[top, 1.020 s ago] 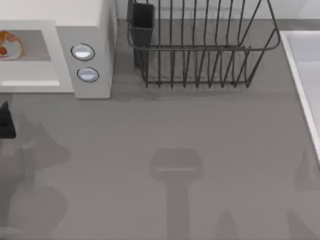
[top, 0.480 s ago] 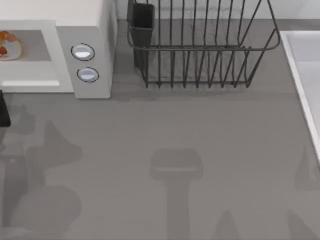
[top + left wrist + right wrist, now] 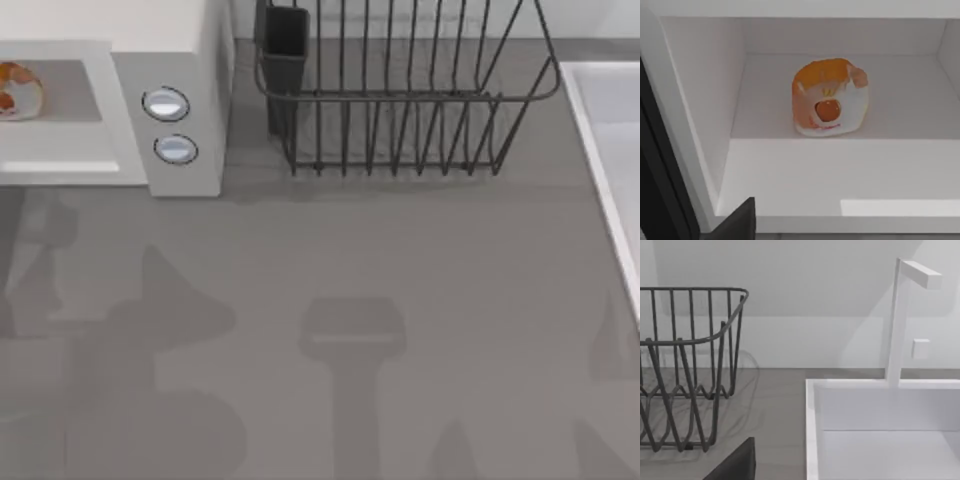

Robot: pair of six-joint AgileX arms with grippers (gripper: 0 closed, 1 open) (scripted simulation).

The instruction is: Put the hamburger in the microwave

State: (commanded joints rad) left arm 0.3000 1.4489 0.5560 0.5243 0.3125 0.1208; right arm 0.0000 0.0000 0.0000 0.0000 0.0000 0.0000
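Note:
The white microwave point(image 3: 185, 60) stands open at the table's back left, its two round knobs facing front. The hamburger point(image 3: 18, 90), orange-brown with white patches, lies inside on the grey floor of the cavity, at the top view's left edge. In the left wrist view the hamburger point(image 3: 830, 97) rests on the middle of the microwave's floor point(image 3: 790, 170), touching no wall. A dark part of my left gripper point(image 3: 735, 225) hangs just outside the opening, apart from the hamburger. My right gripper point(image 3: 735, 462) hovers by the sink at the right, holding nothing that I can see.
A black wire dish rack point(image 3: 400, 100) with a dark cup holder stands at the back, right of the microwave. A white sink point(image 3: 610, 150) runs along the right edge, with a white faucet point(image 3: 897, 320) behind it. Arm shadows lie on the grey tabletop.
The dark left gripper at the top view's left edge has slid out of that view. Its shadow on the table has moved right. The hamburger has stayed put.

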